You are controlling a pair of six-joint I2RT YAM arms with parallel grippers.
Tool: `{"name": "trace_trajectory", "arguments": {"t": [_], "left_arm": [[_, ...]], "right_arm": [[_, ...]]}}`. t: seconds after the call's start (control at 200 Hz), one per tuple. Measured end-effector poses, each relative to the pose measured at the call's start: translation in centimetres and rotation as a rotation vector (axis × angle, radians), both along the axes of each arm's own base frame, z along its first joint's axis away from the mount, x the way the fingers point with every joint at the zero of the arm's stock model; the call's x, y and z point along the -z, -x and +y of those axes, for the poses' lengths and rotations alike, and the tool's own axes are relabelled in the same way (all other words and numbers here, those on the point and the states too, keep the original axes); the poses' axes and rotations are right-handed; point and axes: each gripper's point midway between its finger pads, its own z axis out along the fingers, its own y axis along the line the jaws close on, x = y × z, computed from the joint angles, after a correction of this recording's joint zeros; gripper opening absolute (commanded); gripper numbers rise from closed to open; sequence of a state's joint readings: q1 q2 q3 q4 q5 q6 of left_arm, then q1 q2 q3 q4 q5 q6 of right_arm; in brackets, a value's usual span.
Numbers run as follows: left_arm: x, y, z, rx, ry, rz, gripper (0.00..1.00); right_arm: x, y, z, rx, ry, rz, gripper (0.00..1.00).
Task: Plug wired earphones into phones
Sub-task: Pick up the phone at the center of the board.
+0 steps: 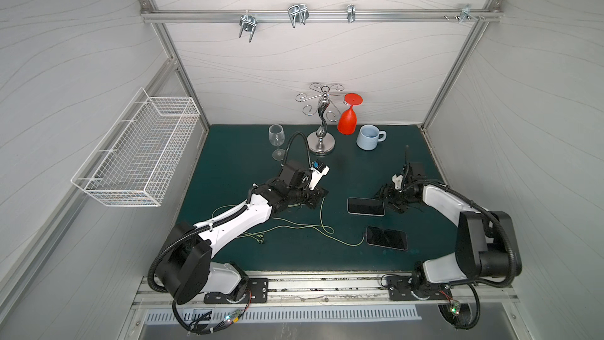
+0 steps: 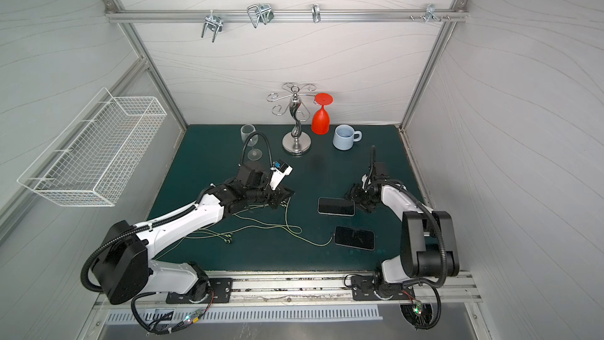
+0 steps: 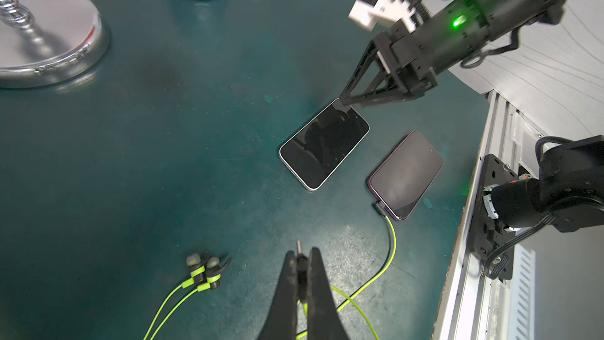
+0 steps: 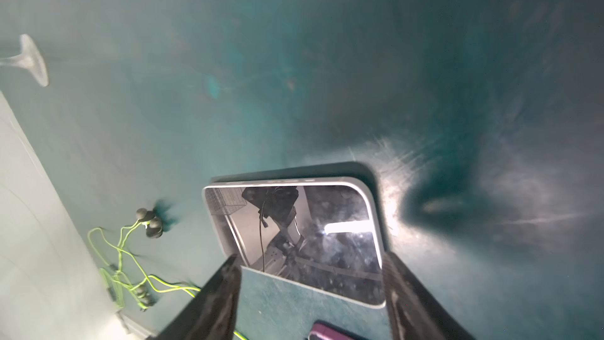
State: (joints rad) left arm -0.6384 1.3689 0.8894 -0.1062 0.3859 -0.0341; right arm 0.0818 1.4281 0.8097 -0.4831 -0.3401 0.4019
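Two black phones lie on the green mat. The far phone has my right gripper at its right end, open, one finger on each side of it. The near phone carries a dark plug in its left end, and a yellow-green earphone cable runs from it. My left gripper is shut on the plug of the second earphones, whose metal tip pokes out in front. Earbuds rest on the mat to the left.
Along the back of the mat stand a clear wine glass, a silver glass rack with a red glass hanging from it, and a pale blue mug. A white wire basket hangs on the left wall.
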Motion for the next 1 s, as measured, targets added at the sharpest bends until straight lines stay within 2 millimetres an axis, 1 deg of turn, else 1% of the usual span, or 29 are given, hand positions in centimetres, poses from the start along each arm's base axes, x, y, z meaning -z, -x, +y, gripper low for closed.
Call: {"name": "trace_trajectory", "arguments": {"t": [0.08, 0.13, 0.175, 0.215, 0.26, 0.33, 0.38, 0.445, 0.52, 0.61, 0.72, 0.835, 1.001], "left_arm": [[0.2, -0.3, 0.2, -0.009, 0.005, 0.016, 0.00], [0.4, -0.5, 0.4, -0.017, 0.009, 0.029, 0.00], [0.5, -0.6, 0.5, -0.021, 0.012, 0.039, 0.00], [0.6, -0.7, 0.6, -0.023, 0.015, 0.046, 0.00], [0.6, -0.7, 0.7, -0.023, 0.018, 0.051, 0.00], [0.6, -0.7, 0.7, -0.020, 0.021, 0.053, 0.00], [0.6, -0.7, 0.7, -0.018, 0.023, 0.054, 0.00], [0.6, -0.6, 0.7, -0.013, 0.026, 0.055, 0.00], [0.5, -0.6, 0.7, -0.006, 0.028, 0.055, 0.00], [0.4, -0.3, 0.5, 0.016, 0.031, 0.051, 0.00], [0.6, 0.2, 0.5, 0.047, 0.028, 0.060, 0.00], [0.9, 0.8, 0.5, 0.081, 0.024, 0.073, 0.00], [1.3, 1.3, 0.7, 0.107, 0.004, 0.079, 0.00]], "right_arm": [[-1.7, -0.9, 0.8, -0.127, 0.024, -0.092, 0.76], [-2.8, -1.3, 2.0, -0.247, 0.038, -0.167, 0.79], [-3.6, -1.4, 3.2, -0.359, 0.049, -0.231, 0.83], [-4.2, -1.1, 4.5, -0.483, 0.062, -0.295, 0.87], [-4.7, -0.6, 5.9, -0.618, 0.079, -0.357, 0.89], [-5.1, 0.2, 7.4, -0.803, 0.103, -0.424, 0.90], [-5.1, 0.2, 7.9, -0.894, 0.119, -0.444, 0.92], [-4.5, -0.3, 8.0, -0.997, 0.152, -0.447, 0.96], [-3.0, -0.6, 7.8, -1.110, 0.189, -0.435, 0.98], [-1.1, 0.0, 7.3, -1.225, 0.221, -0.396, 0.99], [0.6, 0.7, 6.8, -1.371, 0.273, -0.372, 0.99], [1.6, 0.8, 6.4, -1.485, 0.316, -0.362, 0.99], [2.1, 0.6, 6.1, -1.574, 0.333, -0.367, 0.99]]}}
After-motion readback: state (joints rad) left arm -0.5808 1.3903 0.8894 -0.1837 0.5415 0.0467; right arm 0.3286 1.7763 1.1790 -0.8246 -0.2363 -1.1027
